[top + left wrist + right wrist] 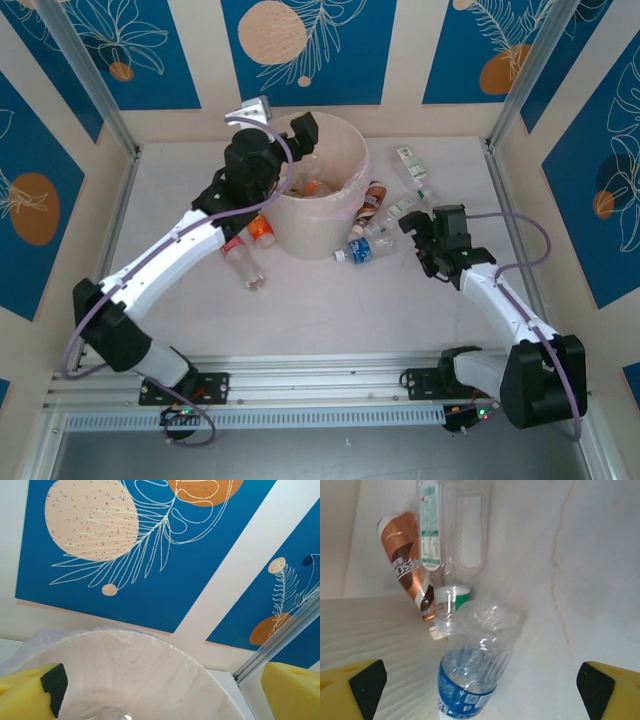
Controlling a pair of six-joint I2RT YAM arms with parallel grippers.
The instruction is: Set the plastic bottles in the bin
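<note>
Top external view: the bin [345, 160] stands near the far edge of the desk [330, 310], about in the middle. A thin plastic liner [65, 635] hangs over its rim. Some orange bits show inside, too small to tell what they are.

The left gripper [303, 130] hangs over the far left part of the bin's rim. In the left wrist view its two yellow fingers [25, 695] stand wide apart and hold nothing. The inside of the bin lies under them.

The plastic bottles [398, 210] lie on the desk on both sides of the bin. On the left, just beside the bin wall and partly under the left arm [170, 250], are an orange bottle [262, 229] and a clear bottle with a red label [243, 262]. On the right are a brown-label bottle [375, 196] just beside the bin, a blue-label bottle [360, 250] near the bin's foot, and a long green-label bottle [412, 168] closer to the right edge.

The right gripper [415, 228] is low, near the bottles on the right. In the right wrist view its fingers are wide apart and hold nothing. The blue-label bottle lies ahead in the middle of the gap, touching neither finger. The brown-label bottle and green-label bottle lie behind it.
</note>
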